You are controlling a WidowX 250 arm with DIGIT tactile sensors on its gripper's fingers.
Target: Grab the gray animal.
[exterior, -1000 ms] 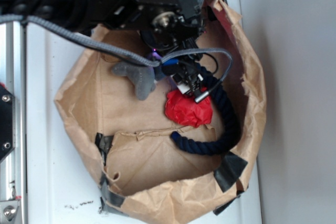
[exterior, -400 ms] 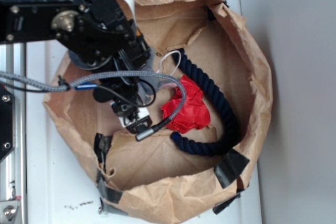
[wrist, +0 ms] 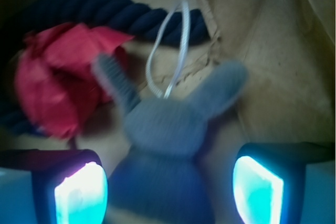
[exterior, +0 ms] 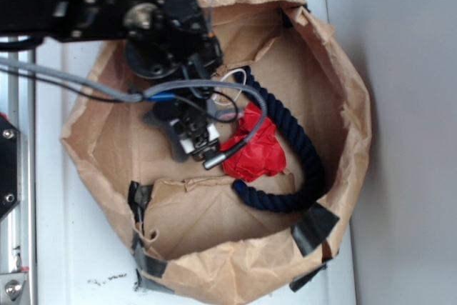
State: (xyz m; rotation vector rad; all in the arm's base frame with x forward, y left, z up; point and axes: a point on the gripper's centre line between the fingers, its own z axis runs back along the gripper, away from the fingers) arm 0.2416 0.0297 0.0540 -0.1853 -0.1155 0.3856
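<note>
In the wrist view the end effector [wrist: 169, 184] stands open, its two glowing cyan pads at the lower left and lower right of the frame with a clear gap on each side of the gray animal [wrist: 164, 135], which sits between them without either pad touching it. The plush's body fills the bottom centre of that view, and its two long ears point up and outward, one toward the upper left and one toward the upper right. Just behind the left ear lies the red paper wad [wrist: 55, 85], at the left of the frame, and across the top runs the thick navy rope [wrist: 105, 14], with a thin white loop of cord [wrist: 165, 51] running up over it from the top of the animal's head. In the exterior view the end effector [exterior: 196, 137] is left of centre inside the brown paper bag [exterior: 335, 141], and the gray animal [exterior: 158, 116] shows only as a dark gray patch at its left edge, mostly hidden under the arm. The red paper wad [exterior: 253, 151] lies just to the right of the end effector, and the navy rope [exterior: 296, 144] curves around the wad's right and lower sides. The bag lies on a white surface [exterior: 71, 248], its torn rim patched with black tape [exterior: 312, 228].
</note>
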